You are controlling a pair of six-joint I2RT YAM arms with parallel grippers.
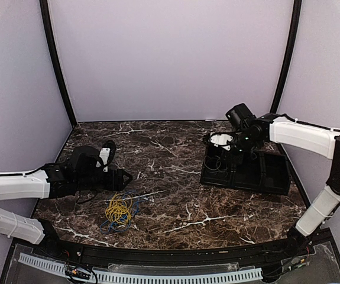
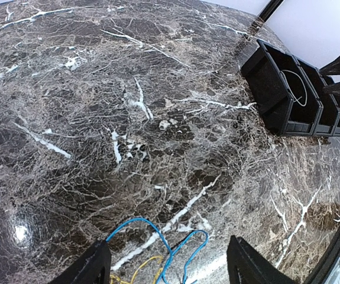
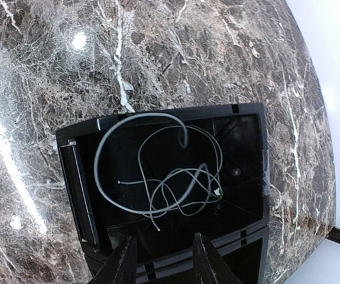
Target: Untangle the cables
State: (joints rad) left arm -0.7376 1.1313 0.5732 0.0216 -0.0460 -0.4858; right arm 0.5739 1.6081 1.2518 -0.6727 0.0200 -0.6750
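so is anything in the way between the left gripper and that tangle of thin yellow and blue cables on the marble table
Nothing visible. The open left gripper sits just beside the tangle of thin yellow and blue cables on the dark marble table; in its wrist view the blue loops lie between its fingers, uncovered.

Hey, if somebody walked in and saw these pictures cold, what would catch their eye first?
Probably the bright yellow and blue cables, a loose tangle on the dark marble table near its front left, right by the open left gripper. Next, across the table, a pale grey cable lies looped in an end compartment of the black tray, with the right gripper open just above it.
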